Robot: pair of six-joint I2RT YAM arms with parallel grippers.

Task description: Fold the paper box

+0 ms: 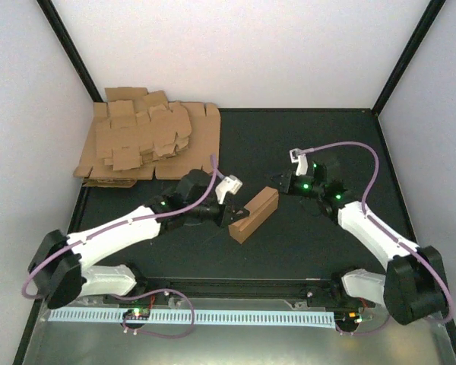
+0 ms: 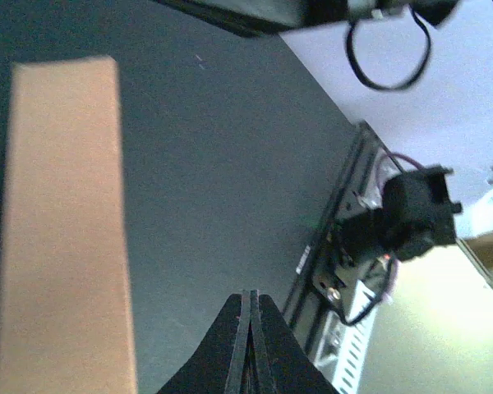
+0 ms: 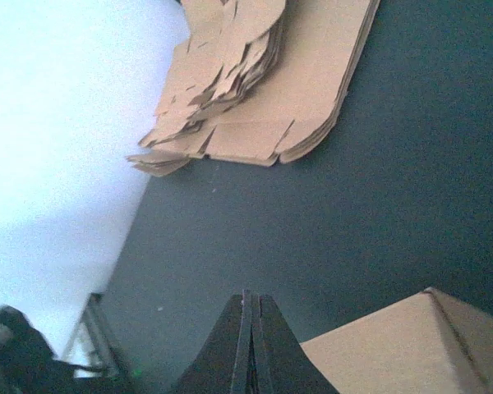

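Note:
The paper box [image 1: 254,214] is a small oblong brown carton lying on the dark mat between the two arms. It fills the left side of the left wrist view [image 2: 62,230] and shows at the lower right of the right wrist view [image 3: 403,349]. My left gripper [image 1: 229,215] is just left of the carton's near end, shut with nothing between its fingers [image 2: 249,302]. My right gripper [image 1: 278,182] hovers beside the carton's far end, also shut and empty [image 3: 250,302]. Neither gripper holds the box.
A thick pile of flat brown cardboard sheets [image 1: 144,141] lies at the back left of the mat, also seen in the right wrist view [image 3: 259,78]. White walls close in the back and sides. A metal rail [image 1: 190,315] runs along the near edge.

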